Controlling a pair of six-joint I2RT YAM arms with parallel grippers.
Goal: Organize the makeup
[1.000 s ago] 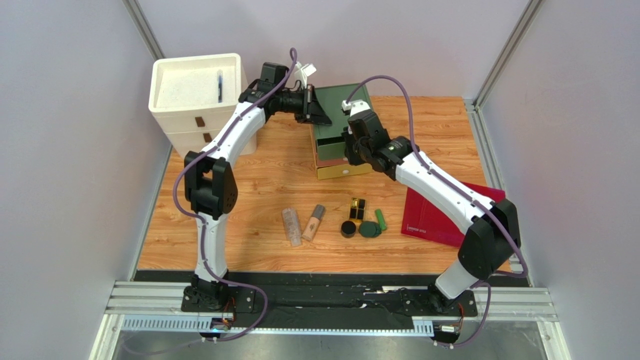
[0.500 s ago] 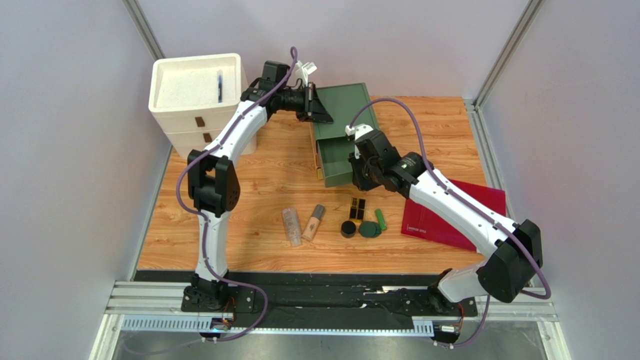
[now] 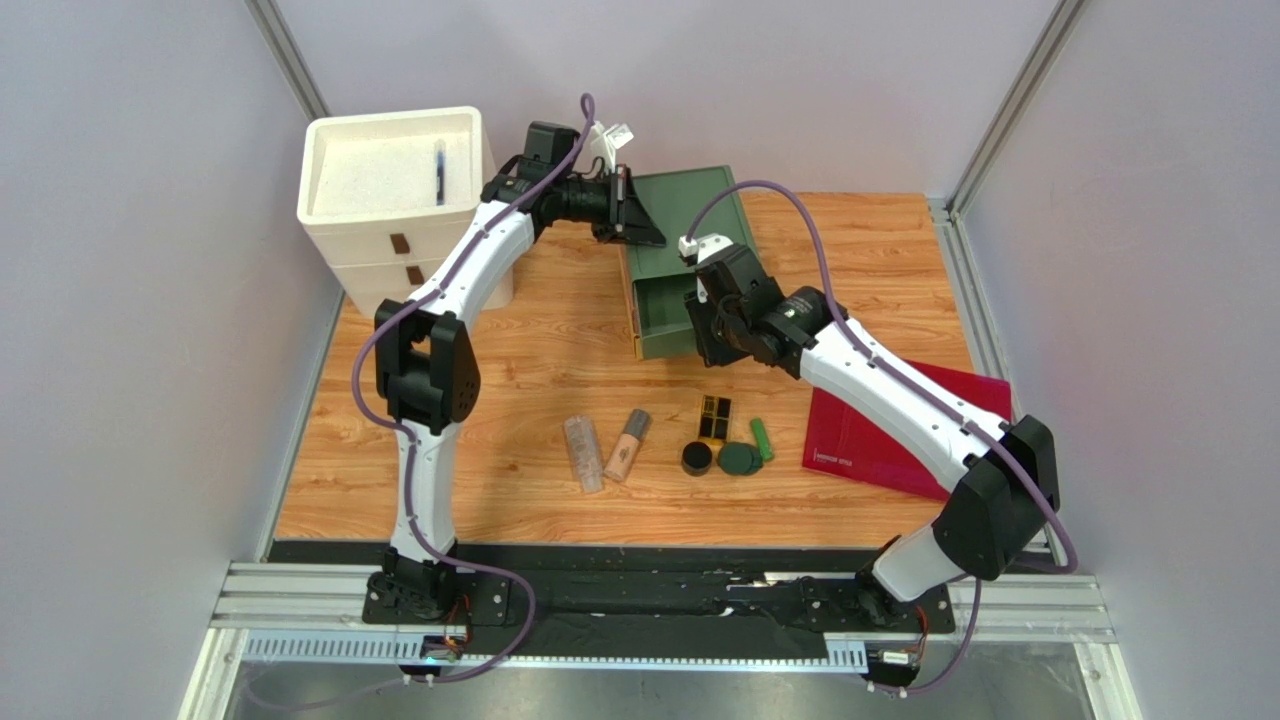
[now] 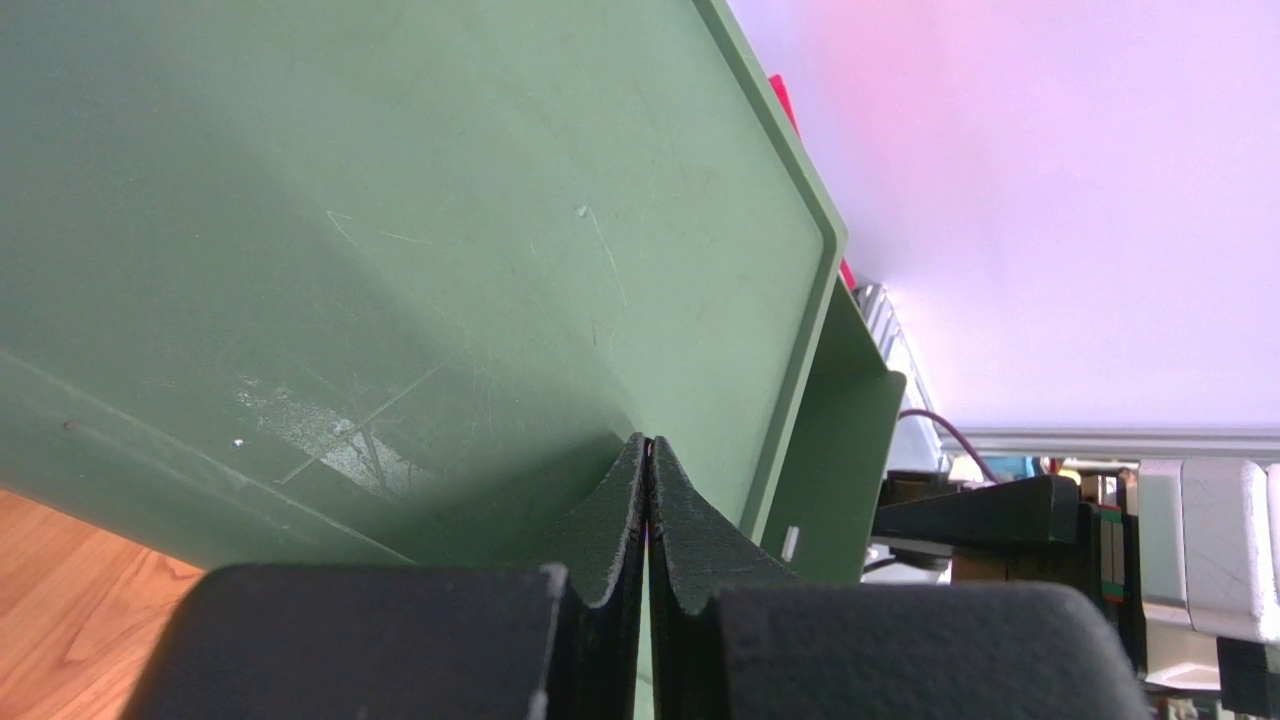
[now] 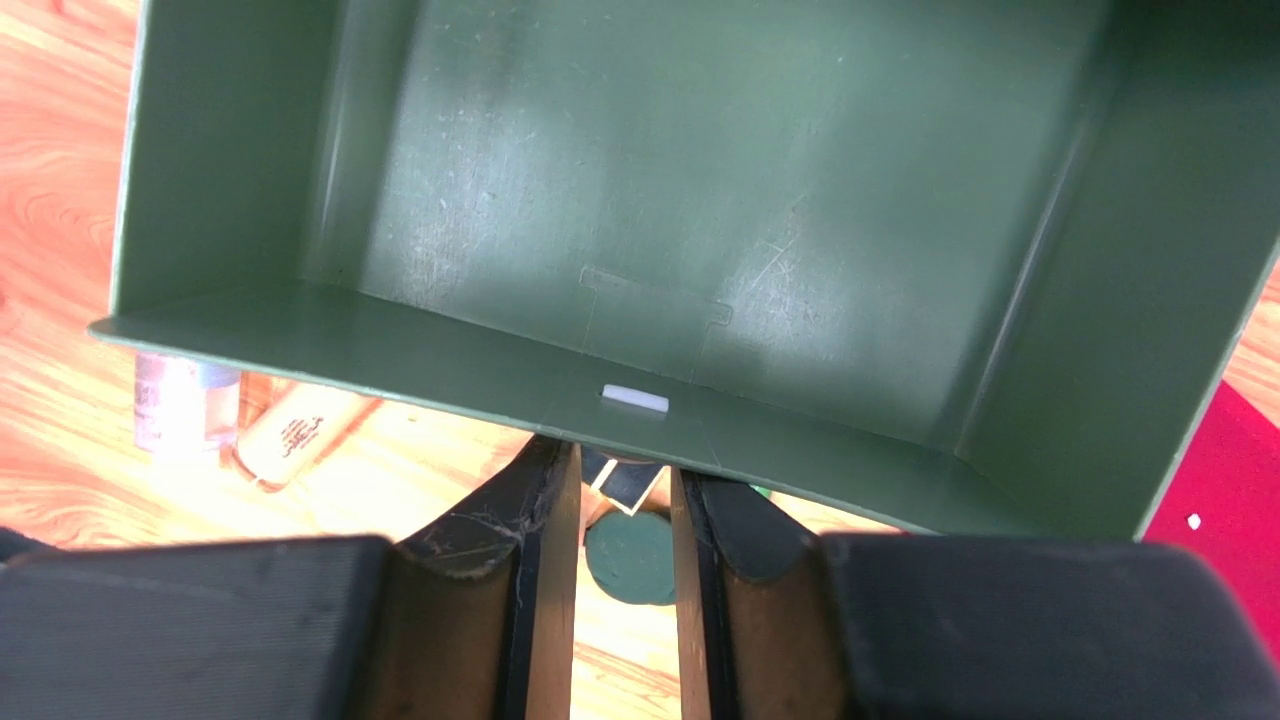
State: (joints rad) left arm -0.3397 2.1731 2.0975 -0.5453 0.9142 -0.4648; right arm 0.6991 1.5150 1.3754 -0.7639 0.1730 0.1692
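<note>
Makeup lies in a loose row on the wooden surface [image 3: 511, 368] nearest the arm bases, six pieces in all. One clear tube [image 3: 583, 453] and one beige tube [image 3: 628, 444] lie flat just beside each other on the left. To their right is a cluster of four: one round black jar [image 3: 697, 458] touching or nearly touching one dark green round compact [image 3: 736, 459], with one black-and-gold rectangular case [image 3: 715, 416] and one bright green stick [image 3: 762, 440] just behind them. One flat dark red folder [image 3: 872, 435] lies further right, partly under the right arm.

Beyond the row, one green box [image 3: 688, 203] has its top drawer [image 3: 669, 308] standing open toward the makeup, its scratched green floor showing. The right gripper [image 5: 613, 462] sits just at the drawer's front wall, below a small white tab [image 5: 634, 398], fingers a narrow gap apart with the drawer's knob between them. The left gripper [image 4: 646, 450] is fully closed, tips pressed together against the box's top, gripping nothing visible.

Farthest left stands one white drawer unit [image 3: 394, 210] with two brown handles.
</note>
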